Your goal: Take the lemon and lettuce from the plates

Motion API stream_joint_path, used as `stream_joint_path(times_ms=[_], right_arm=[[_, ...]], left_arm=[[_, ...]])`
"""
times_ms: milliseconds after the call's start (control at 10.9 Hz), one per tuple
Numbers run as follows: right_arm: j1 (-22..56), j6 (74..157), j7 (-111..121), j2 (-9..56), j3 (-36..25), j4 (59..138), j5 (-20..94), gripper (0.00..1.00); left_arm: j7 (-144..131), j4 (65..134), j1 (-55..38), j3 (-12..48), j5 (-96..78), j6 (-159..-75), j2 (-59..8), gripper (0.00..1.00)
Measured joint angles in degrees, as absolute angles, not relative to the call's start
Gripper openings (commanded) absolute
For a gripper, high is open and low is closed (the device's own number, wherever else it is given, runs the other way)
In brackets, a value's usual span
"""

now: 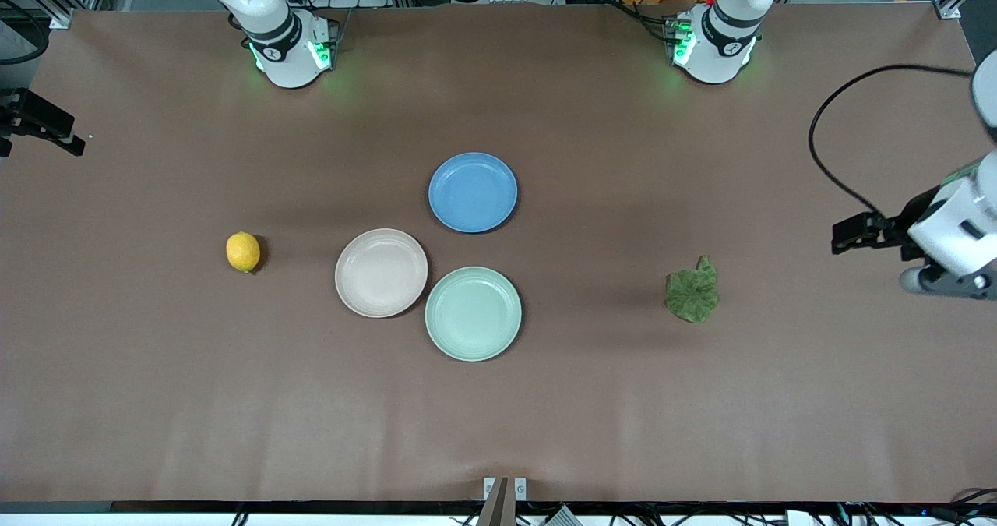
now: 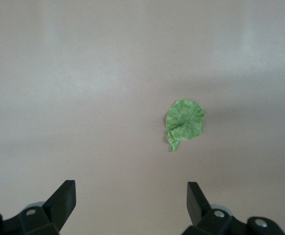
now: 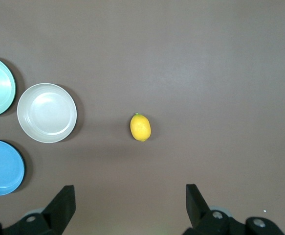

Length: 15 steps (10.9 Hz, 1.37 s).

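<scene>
The yellow lemon (image 1: 243,252) lies on the bare brown table toward the right arm's end, beside the beige-pink plate (image 1: 381,273); it also shows in the right wrist view (image 3: 140,127). The green lettuce (image 1: 693,296) lies on the table toward the left arm's end, apart from the mint green plate (image 1: 473,313); it also shows in the left wrist view (image 2: 184,122). Both plates hold nothing. My left gripper (image 2: 131,188) is open and empty, high over the table's end (image 1: 857,234). My right gripper (image 3: 130,192) is open and empty, high over the other end (image 1: 47,125).
An empty blue plate (image 1: 473,192) sits farther from the front camera, touching neither arm. The three plates cluster at mid-table. A black cable (image 1: 833,152) loops by the left arm. The arm bases (image 1: 292,51) stand at the table's top edge.
</scene>
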<state>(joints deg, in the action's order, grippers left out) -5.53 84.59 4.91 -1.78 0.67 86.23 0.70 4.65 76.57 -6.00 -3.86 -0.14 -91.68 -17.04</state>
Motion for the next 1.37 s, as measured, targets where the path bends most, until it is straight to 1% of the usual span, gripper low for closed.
stream_joint_path(times_ms=[548, 913, 1370], right_arm=[[-5.5, 84.3, 4.9, -1.7, 0.6, 86.2, 0.7, 1.0], [-4.1, 84.1, 4.9, -1.7, 1.1, 86.3, 0.7, 1.0], [-4.1, 84.1, 4.9, -1.7, 0.9, 86.3, 0.7, 1.0]], left_arm=[[4.7, 76.7, -5.9, -3.6, -0.2, -89.2, -10.8, 1.0], [4.7, 76.7, -6.0, -2.9, -0.4, -88.9, -8.7, 1.0], [4.7, 76.7, -6.0, -2.2, -0.6, -85.0, -6.1, 1.0]])
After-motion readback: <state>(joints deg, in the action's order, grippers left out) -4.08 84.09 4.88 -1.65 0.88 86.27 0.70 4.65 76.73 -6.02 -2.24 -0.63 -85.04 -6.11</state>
